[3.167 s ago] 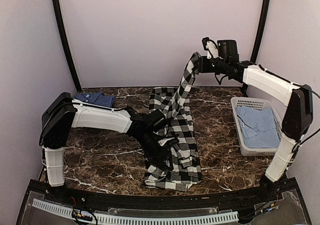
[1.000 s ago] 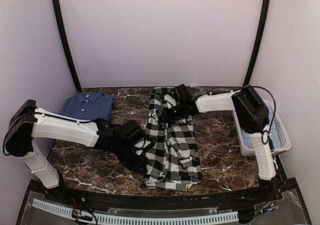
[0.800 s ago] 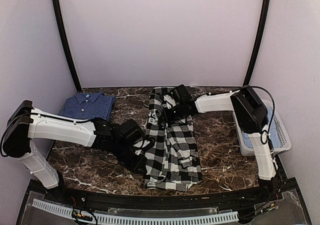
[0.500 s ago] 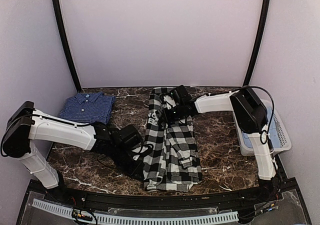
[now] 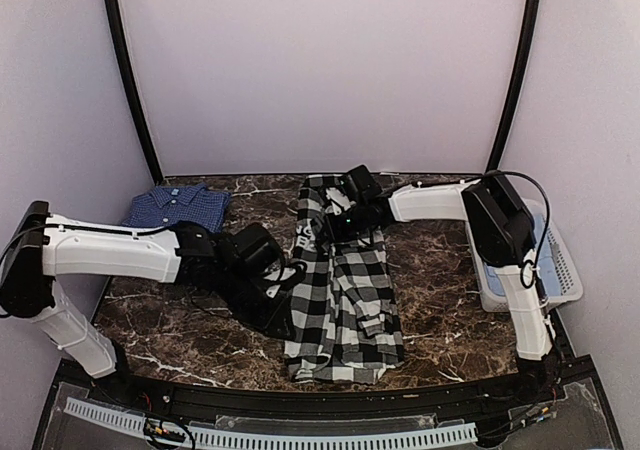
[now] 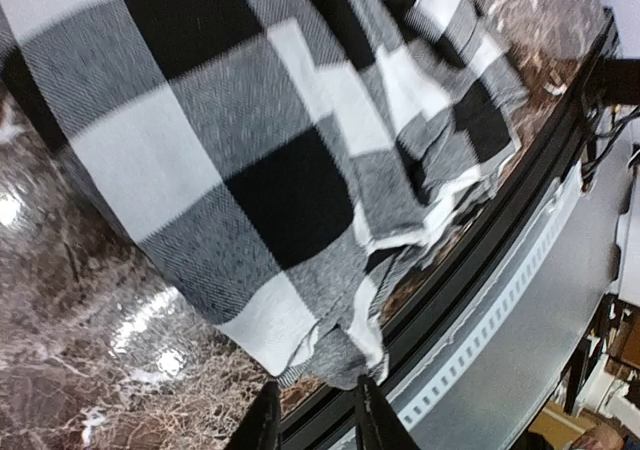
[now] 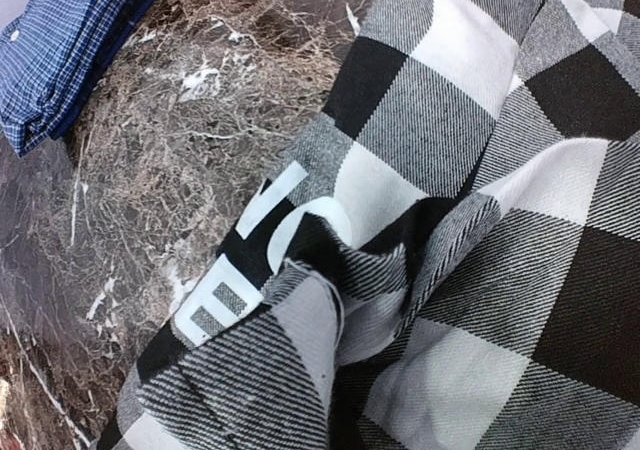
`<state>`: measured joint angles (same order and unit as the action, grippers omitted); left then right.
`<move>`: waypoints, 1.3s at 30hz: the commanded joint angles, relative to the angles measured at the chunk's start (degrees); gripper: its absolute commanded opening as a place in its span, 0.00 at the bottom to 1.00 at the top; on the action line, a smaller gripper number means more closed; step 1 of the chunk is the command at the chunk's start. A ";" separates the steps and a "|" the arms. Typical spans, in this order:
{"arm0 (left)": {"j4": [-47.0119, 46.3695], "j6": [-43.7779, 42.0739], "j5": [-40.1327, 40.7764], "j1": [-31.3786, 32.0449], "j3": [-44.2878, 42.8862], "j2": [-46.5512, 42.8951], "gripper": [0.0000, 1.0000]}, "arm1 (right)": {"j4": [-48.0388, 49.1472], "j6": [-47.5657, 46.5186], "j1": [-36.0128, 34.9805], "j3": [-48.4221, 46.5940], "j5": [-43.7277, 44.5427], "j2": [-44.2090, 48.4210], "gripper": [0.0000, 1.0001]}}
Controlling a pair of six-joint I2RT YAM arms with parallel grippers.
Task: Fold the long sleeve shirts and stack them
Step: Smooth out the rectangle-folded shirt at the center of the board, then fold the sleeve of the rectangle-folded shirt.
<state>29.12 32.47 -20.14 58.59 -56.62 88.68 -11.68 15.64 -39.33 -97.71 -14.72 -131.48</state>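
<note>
The black-and-white checked long sleeve shirt [image 5: 345,290] lies as a long strip down the middle of the table. My left gripper [image 5: 285,320] is at its lower left edge. In the left wrist view that gripper [image 6: 316,385] is open, and the shirt's hem corner [image 6: 340,355] lies just past the tips with nothing between them. My right gripper [image 5: 338,222] rests on the shirt's upper part. Its fingers are hidden, and the checked cloth [image 7: 330,300] puckers up into them. The dark blue shirt [image 5: 180,208] lies folded at the back left and shows again as the dark blue shirt [image 7: 60,40] in the right wrist view.
A white slotted basket [image 5: 565,265] with a light blue garment [image 5: 492,270] stands at the right edge, partly behind my right arm. The table's black front rail [image 6: 500,240] runs close to the shirt's hem. Dark marble table [image 5: 200,320] surrounds the shirts.
My left gripper has moved to the shirt's lower left edge, which now lies on the table. The right arm has come down to the shirt's upper part.
</note>
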 commanded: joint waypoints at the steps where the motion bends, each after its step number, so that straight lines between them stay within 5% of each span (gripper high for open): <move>1: 0.80 0.15 3.44 -5.18 -5.29 -5.13 0.25 | -3.37 -1.01 0.13 -4.19 -0.12 6.92 0.00; 9: -7.58 -0.59 11.78 -19.33 -14.39 4.99 0.31 | -8.61 -2.38 0.05 -9.18 3.62 15.54 0.00; 16: -13.37 -5.02 16.22 -27.89 -34.16 23.90 0.33 | -10.38 -1.01 -0.21 -10.19 6.07 19.91 0.00; 25: -14.16 -11.78 14.30 -31.50 -56.00 43.14 0.46 | -11.67 2.20 -1.67 -9.81 8.38 24.73 0.00; 31: -17.60 -13.52 12.08 -31.54 -59.07 48.64 0.53 | -12.76 3.80 -3.16 -9.97 10.05 26.47 0.00; 39: -19.07 -12.09 12.27 -31.52 -63.28 54.57 0.48 | -12.64 4.48 -5.70 -8.32 14.01 28.48 0.00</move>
<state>11.90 20.58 -7.09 26.92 -117.60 142.39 -25.43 19.14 -43.75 -107.22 -3.53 -105.71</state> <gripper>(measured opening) 0.501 0.022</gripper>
